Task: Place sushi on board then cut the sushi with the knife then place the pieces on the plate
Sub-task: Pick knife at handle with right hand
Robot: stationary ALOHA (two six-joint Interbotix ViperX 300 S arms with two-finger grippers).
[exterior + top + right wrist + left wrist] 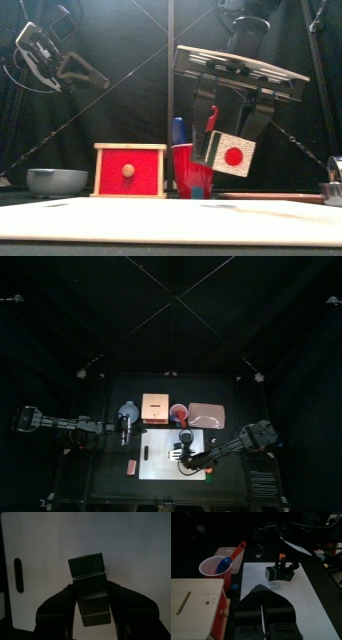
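Front view: first step in hand, sushi to board. Right gripper [230, 140] clamped on sushi roll [227, 152], jaws parted only to roll width, roll tilted and held clear above white board [160, 222]. Next move: lower to flat contact with board, then release; levelling probably needed first. Blue knife [179, 130] upright in red cup [197, 182] behind board, untouched. Pink tray [207, 413] beyond board, no pieces visible on it. Left gripper [127, 428] parked at table left, jaws together, empty

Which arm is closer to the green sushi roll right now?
Right. The right gripper holds the sushi roll above the white board; the left gripper hangs apart at the table's left side.
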